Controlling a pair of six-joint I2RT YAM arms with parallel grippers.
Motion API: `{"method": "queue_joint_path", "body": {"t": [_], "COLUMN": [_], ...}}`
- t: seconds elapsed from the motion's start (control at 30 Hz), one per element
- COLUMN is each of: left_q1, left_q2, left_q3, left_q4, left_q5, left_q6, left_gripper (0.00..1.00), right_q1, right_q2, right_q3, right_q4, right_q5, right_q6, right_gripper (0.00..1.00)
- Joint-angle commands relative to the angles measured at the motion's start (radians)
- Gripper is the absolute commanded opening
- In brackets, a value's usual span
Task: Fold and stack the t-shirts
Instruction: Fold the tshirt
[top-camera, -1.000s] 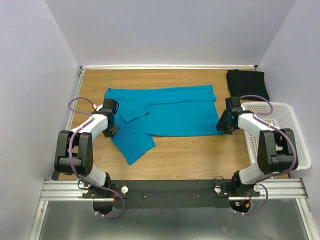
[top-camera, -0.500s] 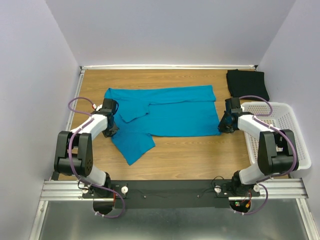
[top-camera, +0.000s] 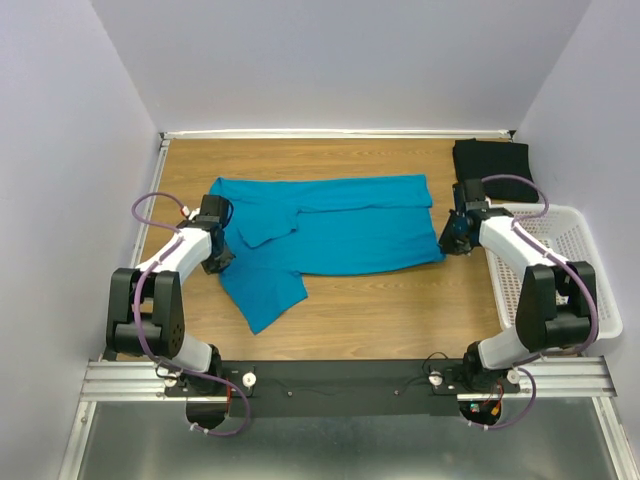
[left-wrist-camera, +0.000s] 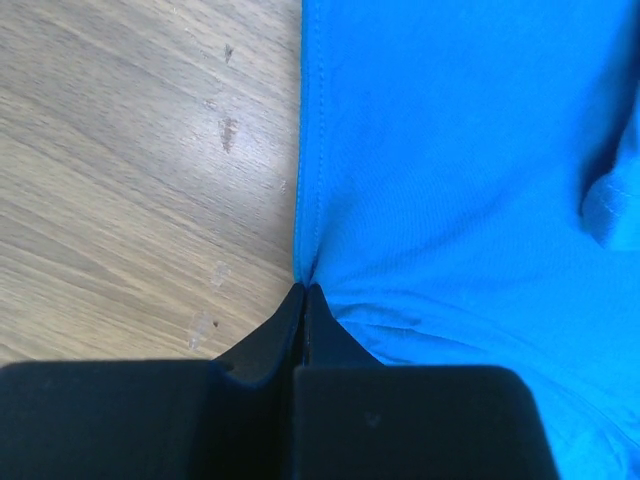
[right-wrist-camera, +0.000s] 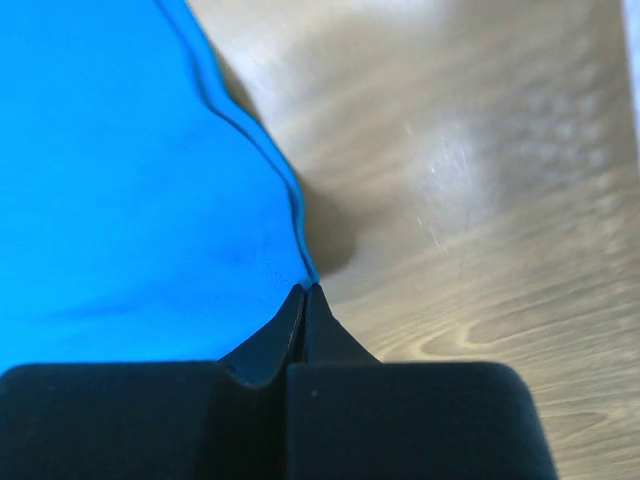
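Teal-blue t-shirt (top-camera: 350, 225) is your workpiece. It lies spread sideways across the middle of the wooden table (top-camera: 390, 300), mostly flat, with one sleeve flap (top-camera: 265, 290) splayed toward the arm bases at its left end. The white basket (top-camera: 590, 300) sits at the right edge. The black t-shirt (top-camera: 493, 168) waits as a dark pile in the far right corner, just beyond the basket and apart from the teal one.

You have both ends in hand. The left gripper (left-wrist-camera: 303, 290) is pinched tight on the stitched left edge of the shirt, and the cloth puckers where the tips meet. The right gripper (right-wrist-camera: 305, 290) is likewise closed on the right edge, but its bite looks very shallow, right at the rim of the fabric. I cannot tell whether it caught both layers.

This looks like the start of a lengthwise fold. To do it well, raise both wrists together to the same height and hold the span between them lightly taut. Then carry the near edge over onto the far one in a single even sweep. Go gently on the right, since a jerk could pull that thin pinch free. Watch the sleeve flap too, as it may drag or tuck under unevenly.
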Motion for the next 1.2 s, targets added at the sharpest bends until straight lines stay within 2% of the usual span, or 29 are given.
{"method": "queue_joint_path", "body": {"t": [0.0,0.27,0.57,0.83,1.17], "left_q1": [0.010,0.016,0.024,0.033,0.038], "left_q2": [-0.013,0.037,0.163,0.240,0.339], "left_q3": [0.061,0.193,0.386,0.480,0.578], "left_q4": [-0.039,-0.080,-0.112,-0.117,-0.105], "left_q5": [0.004,-0.008,-0.007,-0.010,0.001], "left_q6": [0.021,0.035,0.045,0.043,0.041], "left_gripper": [0.03,0.03,0.03,0.03,0.03], "right_q1": [0.005,0.005,0.005,0.005,0.003], "right_q2": [0.024,0.146,0.263,0.324,0.386], "right_q3": [0.116,0.281,0.407,0.472,0.476], "right_q4": [-0.076,-0.114,-0.128,-0.130,-0.128], "right_q5": [-0.005,-0.011,-0.005,0.020,0.075], "right_q6": [-0.036,-0.070,-0.088,-0.101,-0.098], "right_gripper": [0.01,0.01,0.00,0.01,0.01]}}
